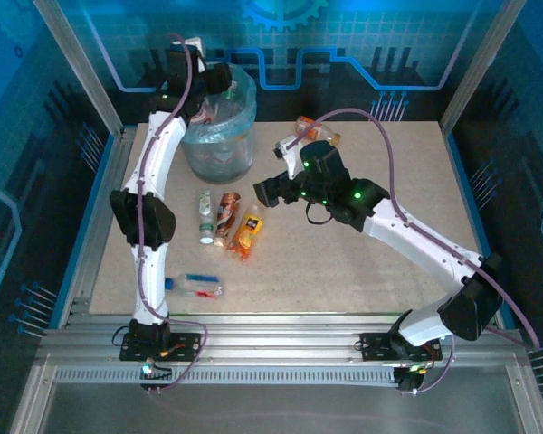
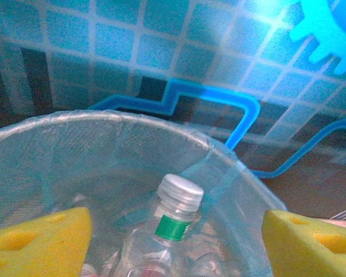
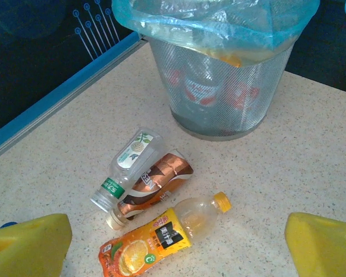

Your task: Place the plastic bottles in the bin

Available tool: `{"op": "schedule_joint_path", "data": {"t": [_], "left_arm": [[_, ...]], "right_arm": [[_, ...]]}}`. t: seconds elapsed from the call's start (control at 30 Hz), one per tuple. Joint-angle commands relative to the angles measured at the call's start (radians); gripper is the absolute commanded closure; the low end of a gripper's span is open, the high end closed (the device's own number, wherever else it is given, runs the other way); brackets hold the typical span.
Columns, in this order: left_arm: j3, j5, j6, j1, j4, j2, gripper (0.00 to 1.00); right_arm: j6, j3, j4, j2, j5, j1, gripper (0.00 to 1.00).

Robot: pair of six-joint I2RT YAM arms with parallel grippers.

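The bin (image 1: 219, 149), grey mesh lined with a light-blue bag, stands at the back left. My left gripper (image 1: 219, 83) hovers over its mouth and is open. In the left wrist view a clear bottle with a silver cap and green neck band (image 2: 174, 222) lies inside the bin (image 2: 104, 122), below the yellow pads (image 2: 43, 236) and apart from them. My right gripper (image 3: 176, 257) hangs open above three bottles on the table: a clear green-labelled one (image 3: 130, 161), a brown one (image 3: 155, 182) and an orange juice bottle (image 3: 161, 236). More bottles show through the bin wall (image 3: 219, 98).
A blue-capped bottle (image 1: 195, 286) lies near the left arm's base. Another bottle (image 1: 319, 129) lies at the back behind the right arm. The table (image 1: 362, 271) is ringed by an aluminium frame and blue panels.
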Motion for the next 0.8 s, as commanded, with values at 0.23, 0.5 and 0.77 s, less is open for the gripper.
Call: {"op": "schedule_joint_path", "data": {"t": [0.23, 0.5, 0.77], "left_arm": [[-0.061, 0.122, -0.274, -0.037, 0.082, 0.063, 0.22], [-0.072, 0.201, -0.423, -0.055, 0.205, 0.065, 0.17], [-0.054, 0.225, -0.477, -0.059, 0.311, 0.053, 0.12]], "right_arm": [[0.027, -0.008, -0.010, -0.034, 0.010, 0.010, 0.04], [0.034, -0.016, -0.007, -0.043, 0.010, 0.010, 0.04], [0.045, -0.026, 0.002, -0.057, 0.014, 0.010, 0.03]]}}
